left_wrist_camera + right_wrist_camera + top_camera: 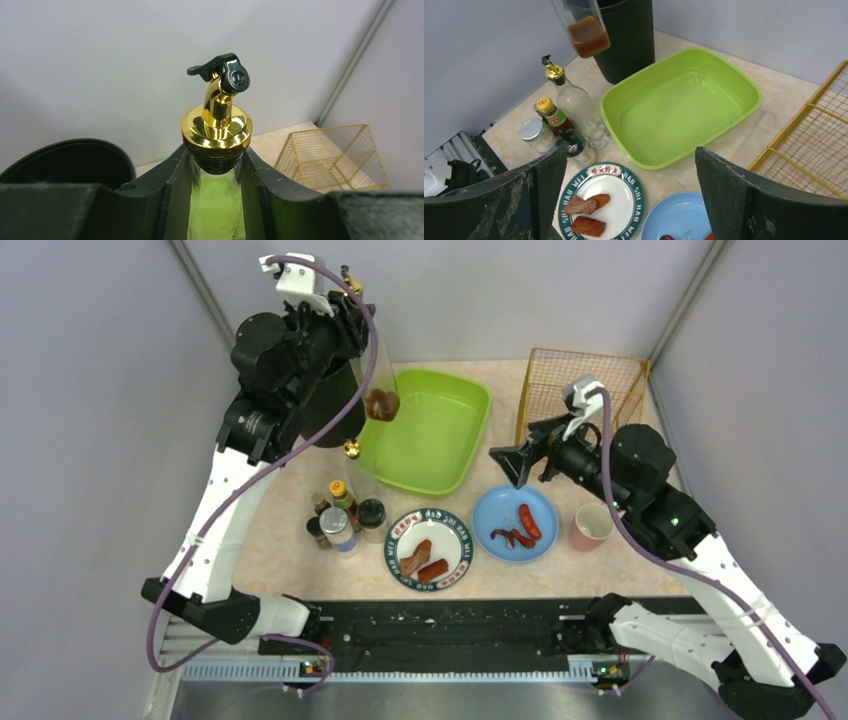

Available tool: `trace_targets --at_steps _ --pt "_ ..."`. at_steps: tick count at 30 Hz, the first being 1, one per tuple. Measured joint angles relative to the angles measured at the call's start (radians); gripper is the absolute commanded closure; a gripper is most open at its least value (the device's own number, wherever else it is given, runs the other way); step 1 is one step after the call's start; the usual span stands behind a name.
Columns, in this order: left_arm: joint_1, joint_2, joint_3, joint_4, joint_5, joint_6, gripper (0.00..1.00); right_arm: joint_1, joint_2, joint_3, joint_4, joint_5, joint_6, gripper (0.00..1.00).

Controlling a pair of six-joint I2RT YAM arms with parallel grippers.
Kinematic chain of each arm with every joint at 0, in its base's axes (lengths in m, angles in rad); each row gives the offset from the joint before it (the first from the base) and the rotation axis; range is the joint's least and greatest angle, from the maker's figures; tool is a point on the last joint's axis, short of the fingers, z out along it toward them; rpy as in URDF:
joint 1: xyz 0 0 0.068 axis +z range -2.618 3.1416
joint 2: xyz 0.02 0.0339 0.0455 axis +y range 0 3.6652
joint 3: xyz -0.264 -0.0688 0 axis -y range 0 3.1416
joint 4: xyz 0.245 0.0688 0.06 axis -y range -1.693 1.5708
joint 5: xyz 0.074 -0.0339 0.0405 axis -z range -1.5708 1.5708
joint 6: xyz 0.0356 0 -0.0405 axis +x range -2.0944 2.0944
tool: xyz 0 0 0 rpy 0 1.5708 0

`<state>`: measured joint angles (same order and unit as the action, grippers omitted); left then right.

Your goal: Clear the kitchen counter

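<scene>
My left gripper is shut on the neck of a tall clear glass bottle, just under its gold pourer cap. The bottle hangs raised above the left rim of the green tray, with brown sauce in its bottom. My right gripper is open and empty, hovering over the kitchen counter between the tray and a blue plate that holds sausages.
A second glass bottle with a gold pourer stands among several small jars. A green-rimmed plate holds fried pieces. A pink cup sits right, a gold wire basket back right, a black bin back left.
</scene>
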<state>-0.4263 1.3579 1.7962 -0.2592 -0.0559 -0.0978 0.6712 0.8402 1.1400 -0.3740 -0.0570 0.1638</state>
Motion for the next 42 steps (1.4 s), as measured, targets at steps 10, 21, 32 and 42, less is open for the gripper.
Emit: trace_targets --at_steps 10,21,32,42 --pt "-0.001 -0.001 -0.016 -0.003 0.235 -0.124 1.0 0.0 0.113 0.114 -0.013 -0.116 -0.092 0.01" --pt "-0.04 -0.064 -0.217 0.002 0.37 -0.22 1.0 0.042 0.249 0.246 0.041 -0.233 -0.122 0.01" --pt "-0.069 -0.069 -0.294 0.026 0.399 -0.257 1.0 0.119 0.412 0.27 0.128 -0.187 -0.137 0.01" --pt "-0.081 -0.075 -0.302 0.026 0.407 -0.262 1.0 0.136 0.475 0.277 0.216 -0.127 -0.132 0.01"
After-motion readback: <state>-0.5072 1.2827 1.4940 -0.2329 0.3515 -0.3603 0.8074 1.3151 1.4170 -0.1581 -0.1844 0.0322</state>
